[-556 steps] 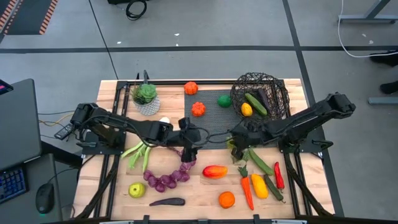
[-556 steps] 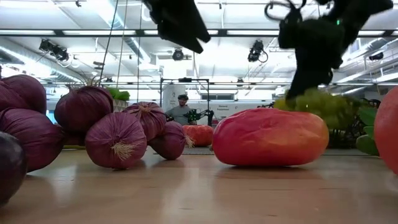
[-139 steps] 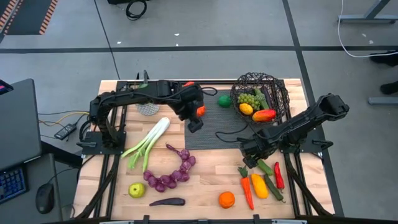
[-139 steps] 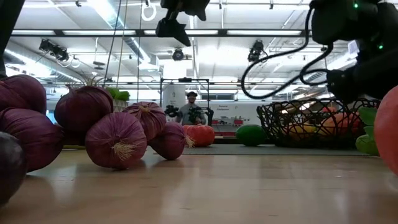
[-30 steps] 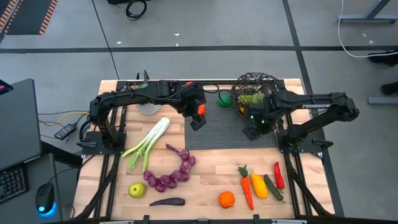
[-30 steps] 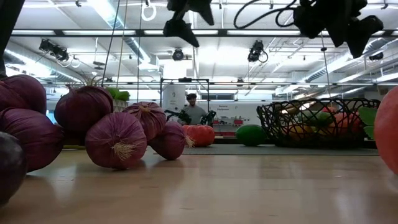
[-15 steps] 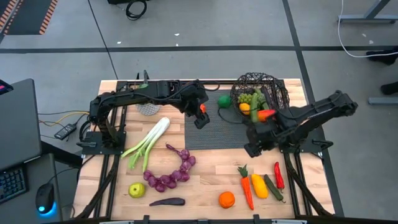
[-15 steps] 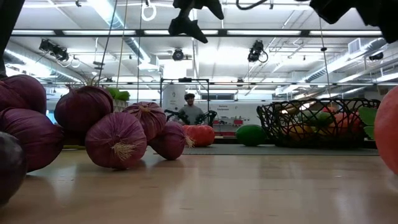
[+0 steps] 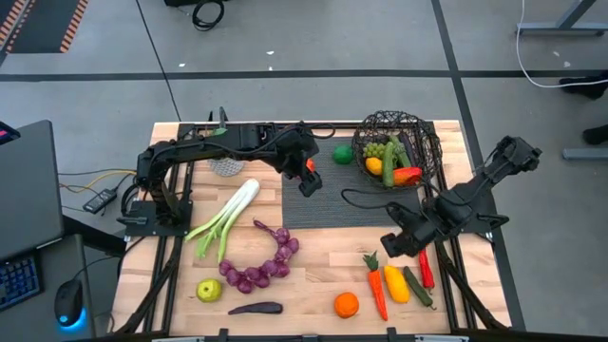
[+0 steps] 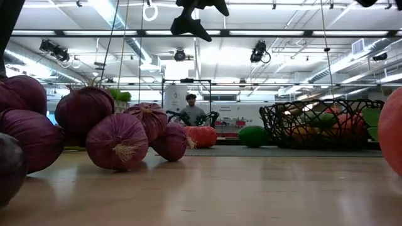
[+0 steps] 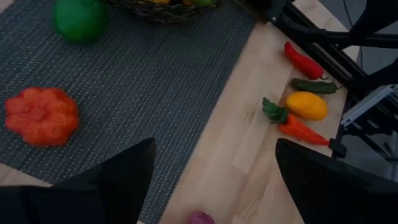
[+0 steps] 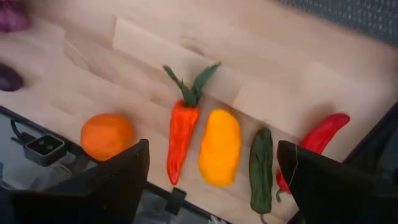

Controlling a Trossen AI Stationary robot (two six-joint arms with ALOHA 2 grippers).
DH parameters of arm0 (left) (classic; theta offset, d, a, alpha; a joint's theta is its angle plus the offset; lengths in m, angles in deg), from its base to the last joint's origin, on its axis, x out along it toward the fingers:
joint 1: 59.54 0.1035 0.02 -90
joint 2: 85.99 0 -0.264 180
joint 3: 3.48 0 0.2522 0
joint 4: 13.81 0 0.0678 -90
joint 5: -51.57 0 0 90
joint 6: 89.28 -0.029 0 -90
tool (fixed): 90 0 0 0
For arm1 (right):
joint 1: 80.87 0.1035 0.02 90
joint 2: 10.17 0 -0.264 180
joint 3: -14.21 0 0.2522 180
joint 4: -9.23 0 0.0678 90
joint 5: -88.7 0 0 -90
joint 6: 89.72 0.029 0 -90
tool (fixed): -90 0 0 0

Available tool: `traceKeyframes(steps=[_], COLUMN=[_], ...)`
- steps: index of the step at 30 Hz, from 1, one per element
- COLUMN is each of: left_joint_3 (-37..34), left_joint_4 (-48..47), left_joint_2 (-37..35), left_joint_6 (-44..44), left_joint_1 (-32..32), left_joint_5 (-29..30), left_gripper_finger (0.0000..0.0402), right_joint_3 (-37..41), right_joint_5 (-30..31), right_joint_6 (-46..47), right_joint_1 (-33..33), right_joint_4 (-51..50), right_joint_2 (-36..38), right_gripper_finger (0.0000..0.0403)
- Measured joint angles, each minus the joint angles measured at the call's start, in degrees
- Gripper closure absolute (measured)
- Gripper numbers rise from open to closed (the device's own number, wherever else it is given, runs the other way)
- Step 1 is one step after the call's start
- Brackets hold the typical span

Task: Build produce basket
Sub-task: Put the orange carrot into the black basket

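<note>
The dark wire basket (image 9: 397,145) stands at the far right of the table and holds grapes, a lemon, a cucumber and a red-orange fruit. My left gripper (image 9: 309,180) hangs open and empty above the grey mat (image 9: 351,195), beside an orange-red pumpkin (image 11: 41,116) and a green fruit (image 11: 79,18). My right gripper (image 9: 394,242) is open and empty above the near-right produce: a carrot (image 12: 181,130), a yellow fruit (image 12: 219,146), a small cucumber (image 12: 261,168), a red chilli (image 12: 314,146) and an orange (image 12: 107,135).
A leek (image 9: 223,218), a purple string of bulbs (image 9: 261,266), a green apple (image 9: 209,289) and an aubergine (image 9: 255,308) lie on the near left. A small potted plant (image 9: 225,163) stands at the far left, partly under my left arm. People show in the room behind.
My right gripper has drawn back from the basket toward the table's near edge and now hangs over the carrot and its neighbours. My left gripper has shifted a little toward the far side over the mat.
</note>
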Motion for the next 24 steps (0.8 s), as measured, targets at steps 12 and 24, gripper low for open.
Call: traceKeyframes(steps=[12, 24], left_joint_3=[0.0, 0.0], left_joint_4=[0.08, 0.18], left_joint_2=[0.0, 0.0], left_joint_6=[2.86, 0.89], left_joint_1=[-0.04, -0.04], left_joint_5=[-0.3, -0.3], left_gripper_finger=[0.0065, 0.0065], right_joint_3=[5.03, 5.04], right_joint_5=[-6.04, -6.12], right_joint_6=[3.43, 2.3], right_joint_1=[5.68, 6.48], right_joint_4=[13.59, 25.54], right_joint_2=[-8.27, -14.8], right_gripper_finger=[0.0046, 0.0055])
